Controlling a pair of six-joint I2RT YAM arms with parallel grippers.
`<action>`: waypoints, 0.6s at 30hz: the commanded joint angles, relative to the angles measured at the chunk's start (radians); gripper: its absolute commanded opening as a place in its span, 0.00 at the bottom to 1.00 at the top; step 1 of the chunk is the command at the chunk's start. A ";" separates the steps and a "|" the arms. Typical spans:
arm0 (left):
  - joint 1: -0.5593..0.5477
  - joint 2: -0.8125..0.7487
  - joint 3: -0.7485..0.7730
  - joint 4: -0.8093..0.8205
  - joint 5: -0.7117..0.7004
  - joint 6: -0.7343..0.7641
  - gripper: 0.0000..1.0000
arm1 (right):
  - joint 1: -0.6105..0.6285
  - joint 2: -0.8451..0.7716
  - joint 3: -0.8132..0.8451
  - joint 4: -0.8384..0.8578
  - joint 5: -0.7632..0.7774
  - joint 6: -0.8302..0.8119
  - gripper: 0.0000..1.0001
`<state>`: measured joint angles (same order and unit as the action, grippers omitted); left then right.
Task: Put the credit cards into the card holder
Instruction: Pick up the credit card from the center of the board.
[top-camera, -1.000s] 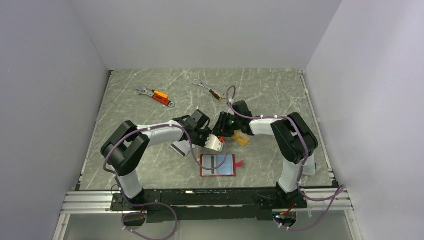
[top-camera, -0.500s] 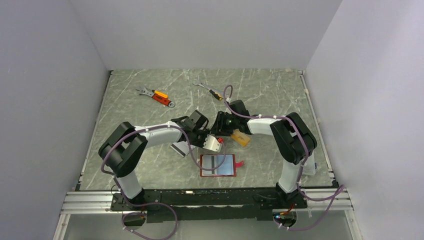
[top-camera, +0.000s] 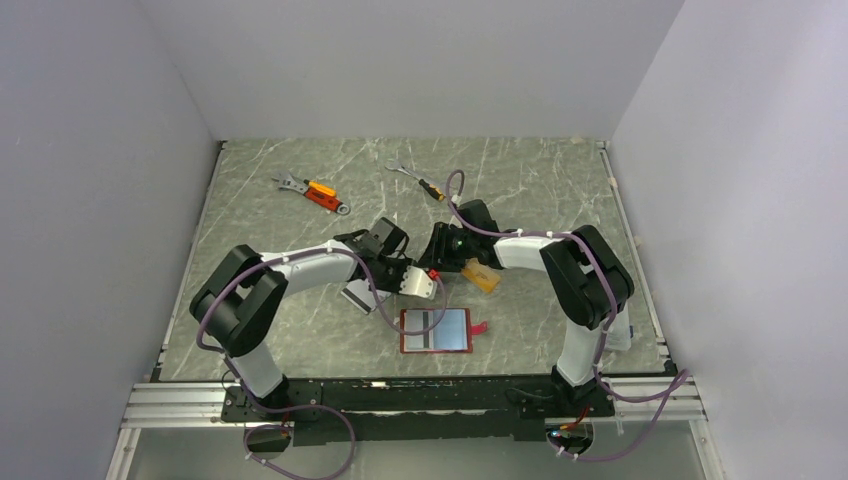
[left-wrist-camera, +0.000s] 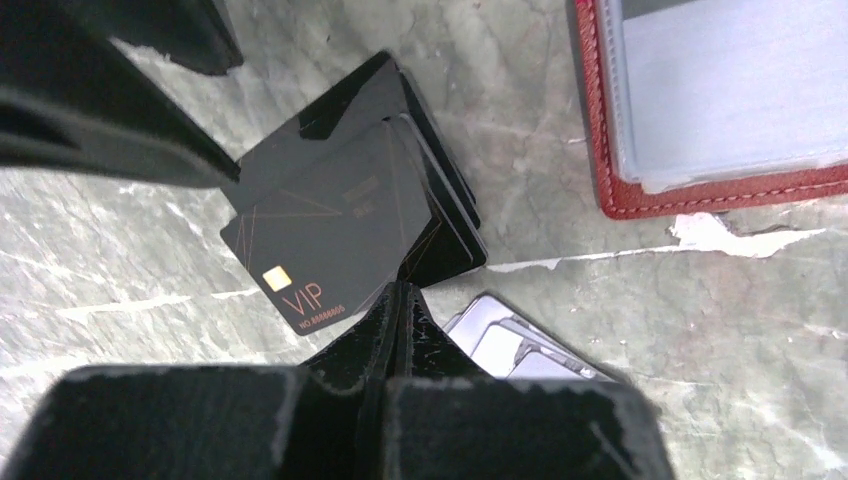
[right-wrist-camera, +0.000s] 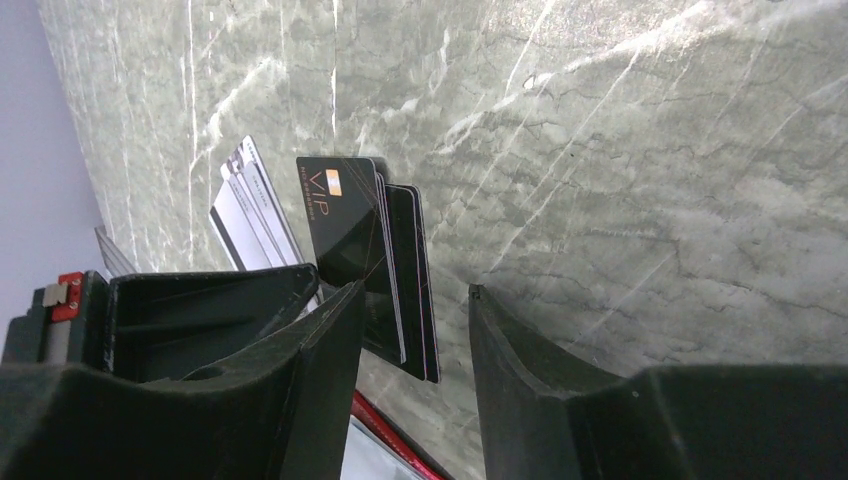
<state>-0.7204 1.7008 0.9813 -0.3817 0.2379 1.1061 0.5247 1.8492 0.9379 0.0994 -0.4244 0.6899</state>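
Our left end effector is closed tight, only touching the edge of a fanned stack of black cards, the top one printed VIP with a gold chip. Our right end effector has its jaws apart around another edge of that same stack, with a gap showing on one side, so it clamps nothing. The stack lies just beyond the far left corner of the card holder, close to it but not over its pockets. The card holder lies open and flat on the counter, a red rim around pale blue-grey pockets; a dark band crosses its middle, and we cannot tell whether that is the fold or a card's stripe. The silver cards lie in a loose fan just left of the card holder, and the orange-gold card lies beyond its far right corner. We judge the task barely begun: no card is plainly seated in a pocket, and all three sets remain to go in
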 joint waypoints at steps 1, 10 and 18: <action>0.027 -0.042 0.000 -0.040 0.060 -0.031 0.00 | 0.010 0.020 -0.012 -0.066 0.067 -0.035 0.47; 0.026 0.022 -0.013 -0.006 0.028 -0.017 0.00 | 0.016 -0.022 -0.008 -0.042 0.042 0.004 0.46; 0.027 0.023 -0.027 0.001 0.018 -0.009 0.00 | 0.024 -0.036 -0.003 -0.011 0.019 0.043 0.42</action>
<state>-0.6930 1.7103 0.9775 -0.3779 0.2489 1.0897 0.5362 1.8439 0.9348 0.1028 -0.4202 0.7181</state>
